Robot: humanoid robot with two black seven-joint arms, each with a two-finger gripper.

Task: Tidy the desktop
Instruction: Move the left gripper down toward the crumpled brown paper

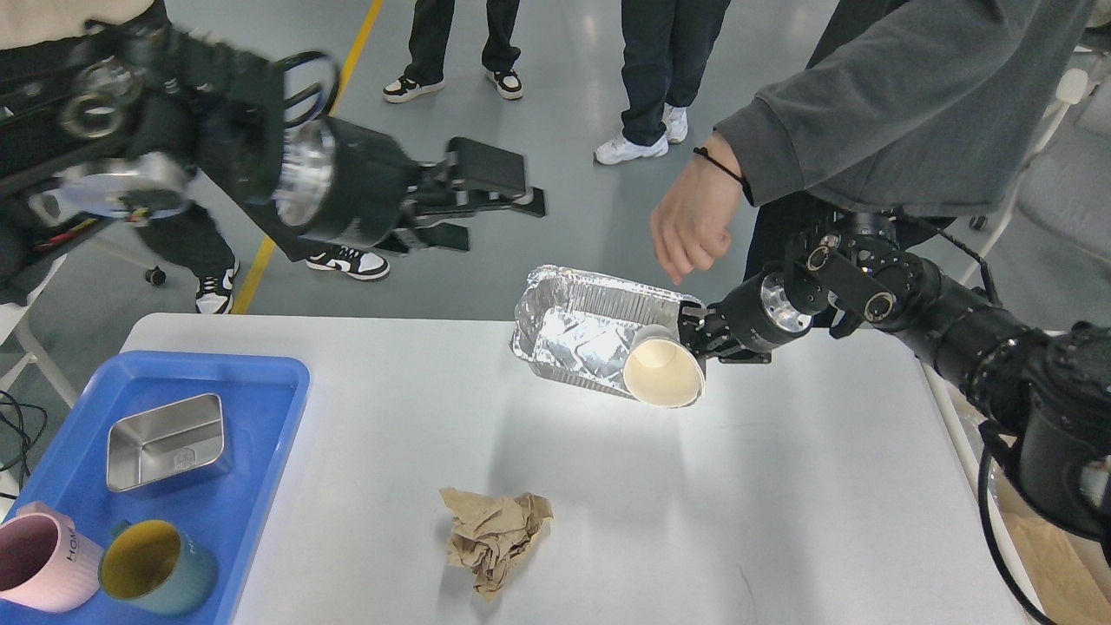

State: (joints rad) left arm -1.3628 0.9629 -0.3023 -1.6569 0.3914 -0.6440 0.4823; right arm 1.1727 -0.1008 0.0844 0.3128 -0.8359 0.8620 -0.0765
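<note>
The white desktop (781, 486) fills the lower view. A crumpled brown paper ball (493, 536) lies on it near the front. My right gripper (692, 334) is shut on a white paper cup (664, 371), tipped with its mouth toward me, held above the desktop's far edge. A foil tray (590, 334) hangs tilted right beside the cup; whether the gripper also pinches it I cannot tell. My left gripper (495, 191) is open and empty, raised over the floor beyond the desktop's far edge.
A blue plastic tray (252, 451) at the left holds a steel box (165, 441), a pink mug (39, 564) and a teal mug (156, 566). A person's hand (690, 221) hangs just above the foil tray. Other people stand beyond the desktop.
</note>
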